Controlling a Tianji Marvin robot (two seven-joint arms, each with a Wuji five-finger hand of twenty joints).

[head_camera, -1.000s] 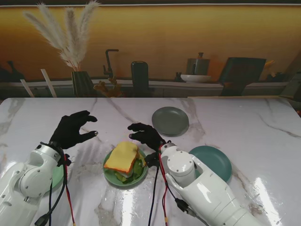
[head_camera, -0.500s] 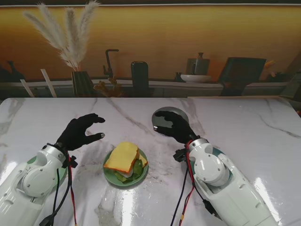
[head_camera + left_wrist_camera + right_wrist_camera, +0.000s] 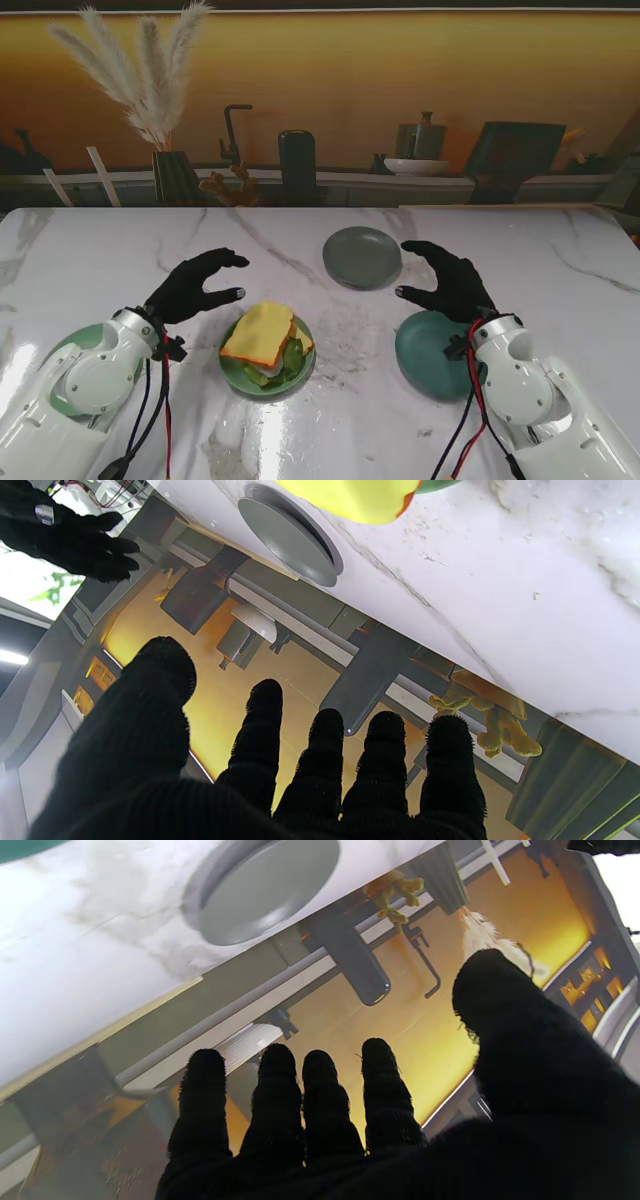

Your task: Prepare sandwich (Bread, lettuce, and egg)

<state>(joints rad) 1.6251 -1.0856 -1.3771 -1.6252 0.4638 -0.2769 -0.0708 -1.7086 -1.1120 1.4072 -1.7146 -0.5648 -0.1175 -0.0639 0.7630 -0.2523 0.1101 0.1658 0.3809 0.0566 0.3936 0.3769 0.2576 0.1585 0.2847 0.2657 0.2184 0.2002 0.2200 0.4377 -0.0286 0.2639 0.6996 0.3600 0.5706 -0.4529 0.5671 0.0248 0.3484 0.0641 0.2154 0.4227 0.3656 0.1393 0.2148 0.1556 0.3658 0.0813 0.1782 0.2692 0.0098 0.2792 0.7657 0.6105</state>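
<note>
Sandwich [image 3: 262, 338] sits assembled on a small round light-green plate [image 3: 236, 373], near the middle of the counter [image 3: 560, 270], between the two arms. Top layer is a smooth yellow bread slice with an orange-brown crust edge, roughly square and tilted. Ruffled green lettuce [image 3: 292, 356] shows under it at the right side. A pale layer at the nearer edge may be the egg; cannot tell for certain.

Counter is glossy white marble with grey veining; reflections visible at the nearer right.

Left hand [image 3: 195, 286], in a black knit glove, is just left of the sandwich plate, not touching it. Fingers spread and gently curved, thumb apart, nothing held. Left wrist view confirms: fuzzy knit fingers [image 3: 326, 750] separated, palm empty.

Right hand [image 3: 448, 282], same black glove, is over the far edge of a round dark-teal plate [image 3: 425, 355], well apart from the sandwich. Fingers extended and apart, thumb out, nothing held. Right wrist view shows the same: four fingers [image 3: 280, 1090] side by side, thumb wide.

A matte grey round plate [image 3: 362, 256] with a shallow raised rim lies farther from me, between the two hands.

A pale green disc [image 3: 70, 348] shows partly under the white, smooth-shelled left arm.
</note>
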